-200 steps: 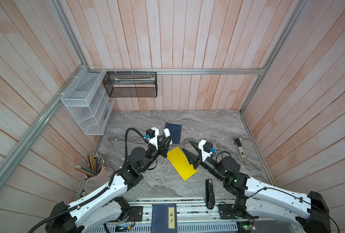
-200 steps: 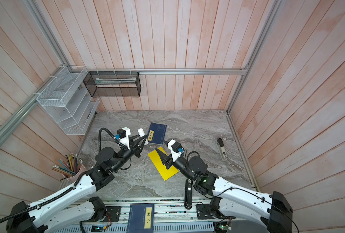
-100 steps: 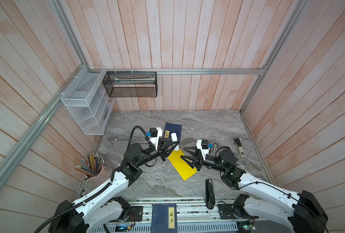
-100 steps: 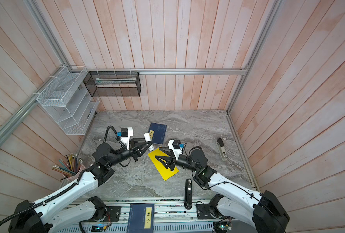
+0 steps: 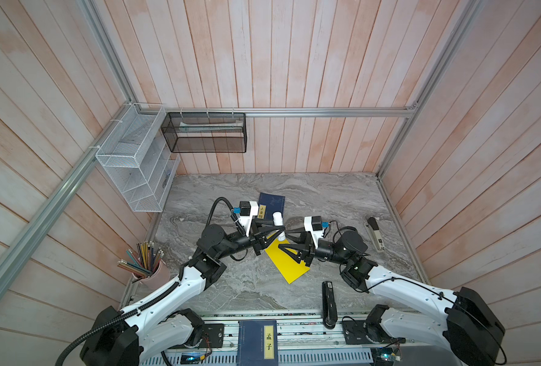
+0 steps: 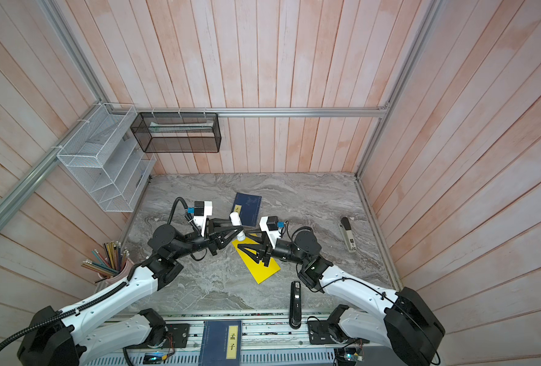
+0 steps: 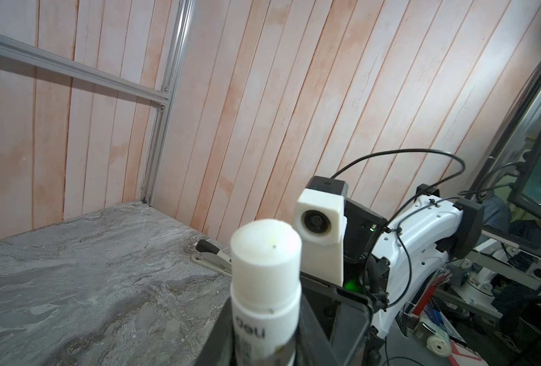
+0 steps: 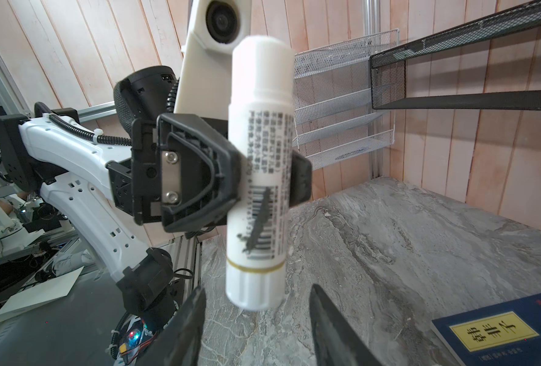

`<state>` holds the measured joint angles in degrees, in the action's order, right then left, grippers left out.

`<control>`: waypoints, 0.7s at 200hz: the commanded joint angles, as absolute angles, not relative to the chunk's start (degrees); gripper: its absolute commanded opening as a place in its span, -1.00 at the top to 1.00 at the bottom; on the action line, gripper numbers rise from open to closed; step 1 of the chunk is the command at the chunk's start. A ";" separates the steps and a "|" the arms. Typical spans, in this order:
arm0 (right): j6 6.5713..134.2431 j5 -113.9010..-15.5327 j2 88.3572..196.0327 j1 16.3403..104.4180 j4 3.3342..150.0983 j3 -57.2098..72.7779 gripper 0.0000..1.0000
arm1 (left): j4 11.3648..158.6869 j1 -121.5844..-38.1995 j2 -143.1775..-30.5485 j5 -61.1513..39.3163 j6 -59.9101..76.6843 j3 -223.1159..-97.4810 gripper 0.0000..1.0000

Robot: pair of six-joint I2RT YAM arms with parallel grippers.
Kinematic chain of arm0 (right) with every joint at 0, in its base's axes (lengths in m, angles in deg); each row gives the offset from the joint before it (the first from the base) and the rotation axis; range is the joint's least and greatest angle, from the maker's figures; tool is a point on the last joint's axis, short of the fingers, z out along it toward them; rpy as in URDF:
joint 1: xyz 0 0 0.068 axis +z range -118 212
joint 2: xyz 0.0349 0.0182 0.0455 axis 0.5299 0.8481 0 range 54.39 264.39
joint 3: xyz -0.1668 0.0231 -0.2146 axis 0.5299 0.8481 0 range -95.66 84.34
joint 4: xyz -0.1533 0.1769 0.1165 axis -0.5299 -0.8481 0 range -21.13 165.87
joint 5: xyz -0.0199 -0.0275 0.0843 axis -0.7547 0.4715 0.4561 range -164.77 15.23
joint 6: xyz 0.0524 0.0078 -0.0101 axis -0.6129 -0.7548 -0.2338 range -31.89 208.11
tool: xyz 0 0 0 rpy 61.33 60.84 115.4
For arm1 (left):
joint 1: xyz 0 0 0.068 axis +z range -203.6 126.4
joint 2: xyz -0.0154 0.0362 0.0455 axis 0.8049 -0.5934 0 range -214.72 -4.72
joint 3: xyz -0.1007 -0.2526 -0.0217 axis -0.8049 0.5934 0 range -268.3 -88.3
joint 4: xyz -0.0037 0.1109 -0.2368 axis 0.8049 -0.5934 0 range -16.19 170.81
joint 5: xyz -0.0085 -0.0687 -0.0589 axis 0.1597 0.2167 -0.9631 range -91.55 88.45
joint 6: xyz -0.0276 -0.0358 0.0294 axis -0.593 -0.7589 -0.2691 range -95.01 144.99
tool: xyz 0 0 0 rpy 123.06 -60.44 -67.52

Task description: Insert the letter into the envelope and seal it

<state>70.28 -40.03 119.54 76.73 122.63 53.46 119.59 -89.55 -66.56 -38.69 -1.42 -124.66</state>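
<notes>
Envelope (image 5: 287,263) under right pincer (image 5: 283,238) (open)

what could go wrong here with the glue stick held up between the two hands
1. The left hand pinches the glue stick only at mid-body; if the right hand, open around its base, pulls or twists, the stick could slip or tilt.
2. The stick hangs above the envelope; a drop could knock it askew.
</notes>
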 commanded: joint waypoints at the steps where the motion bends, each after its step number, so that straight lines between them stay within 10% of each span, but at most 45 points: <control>1: 69.44 -37.97 120.22 76.36 124.66 50.94 -0.03 | 122.64 -89.37 -67.02 -40.54 -2.17 -124.78 1.00; 140: 67.80 -35.67 121.45 76.38 125.52 49.66 0.32 | 122.02 -90.42 -67.57 -40.05 -1.16 -124.71 1.00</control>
<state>68.40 -37.12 121.16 76.53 123.83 51.54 120.75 -89.92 -67.11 -39.26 -2.21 -124.66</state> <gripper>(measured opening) 0.346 0.281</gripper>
